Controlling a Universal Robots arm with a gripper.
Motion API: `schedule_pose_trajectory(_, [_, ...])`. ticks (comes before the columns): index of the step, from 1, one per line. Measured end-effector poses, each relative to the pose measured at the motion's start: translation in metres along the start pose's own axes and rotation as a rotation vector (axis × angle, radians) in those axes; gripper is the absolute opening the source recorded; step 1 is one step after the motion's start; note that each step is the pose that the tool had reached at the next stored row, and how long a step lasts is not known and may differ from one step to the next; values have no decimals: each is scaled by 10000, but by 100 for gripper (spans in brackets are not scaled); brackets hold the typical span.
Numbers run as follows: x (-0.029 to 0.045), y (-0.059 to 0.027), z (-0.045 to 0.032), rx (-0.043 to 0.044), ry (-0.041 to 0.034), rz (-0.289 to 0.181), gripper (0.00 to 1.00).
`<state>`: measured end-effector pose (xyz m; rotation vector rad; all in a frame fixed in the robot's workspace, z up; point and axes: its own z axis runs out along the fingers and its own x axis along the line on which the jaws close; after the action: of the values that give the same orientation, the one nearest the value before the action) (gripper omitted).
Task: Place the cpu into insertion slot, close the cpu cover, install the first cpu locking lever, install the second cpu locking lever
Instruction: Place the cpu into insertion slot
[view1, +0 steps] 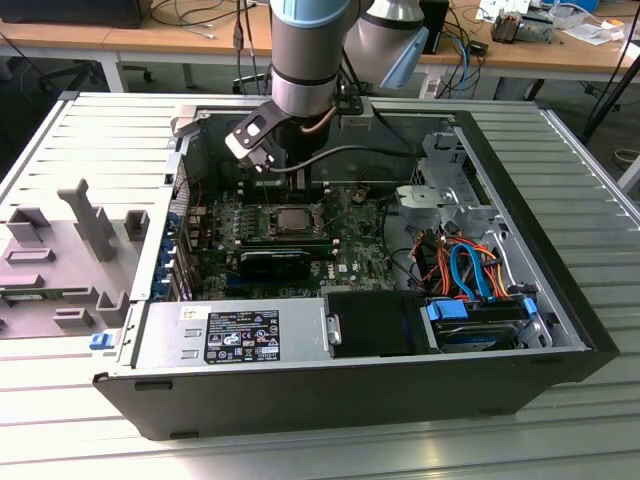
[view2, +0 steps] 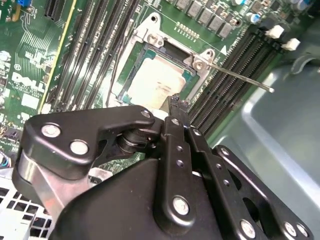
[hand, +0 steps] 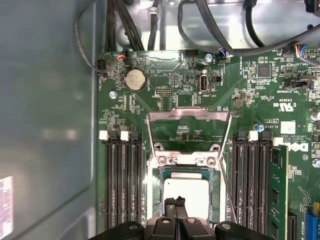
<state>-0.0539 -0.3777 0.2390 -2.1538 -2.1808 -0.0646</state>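
The cpu (hand: 192, 196), a silver-topped square chip, lies flat inside the insertion slot (hand: 161, 197) on the green motherboard (hand: 260, 95). In the second wrist view the cpu (view2: 152, 82) is seen at an angle in the slot (view2: 131, 75). The cpu cover (hand: 187, 116) stands swung open past its hinge, away from the chip. One thin wire locking lever (hand: 226, 182) (view2: 240, 77) sticks out loose beside the socket. My gripper (hand: 175, 204) (view2: 177, 102) hovers by the chip's edge toward the far case wall, fingers shut together with nothing between them. In the exterior view the arm hangs over the socket (view1: 288, 218).
Black memory slots (hand: 120, 185) flank the socket on both sides. A long black card (view1: 275, 262) lies in front of it in the exterior view. The case wall (hand: 45, 125) is close by. Drive bays with cables (view1: 470, 270) and a power supply (view1: 230, 335) fill the case's near side.
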Motion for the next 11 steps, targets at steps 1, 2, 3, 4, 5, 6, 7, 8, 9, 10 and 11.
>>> schedule_pose_trajectory(1, [2, 0, -21, 0, 19, -1, 11])
schedule_pose_trajectory(2, [4, -1, -52, 0, 36, -2, 11])
schedule_pose_trajectory(3, [6, -1, -70, 0, 51, -2, 11])
schedule_pose_trajectory(4, [7, -2, -85, -1, 65, -2, 11])
schedule_pose_trajectory(5, [9, -2, -114, -2, 81, -3, 11])
schedule_pose_trajectory(6, [11, -3, -134, -2, 85, -3, 11])
schedule_pose_trajectory(7, [12, -3, -150, -1, 89, -3, 11])
schedule_pose_trajectory(8, [14, -3, -171, -2, 94, -4, 11])
schedule_pose_trajectory(9, [16, -4, -189, -2, 96, -3, 11])
schedule_pose_trajectory(10, [17, -4, -204, -1, 95, -3, 11])
schedule_pose_trajectory(11, [18, -5, -223, -1, 96, -3, 11])
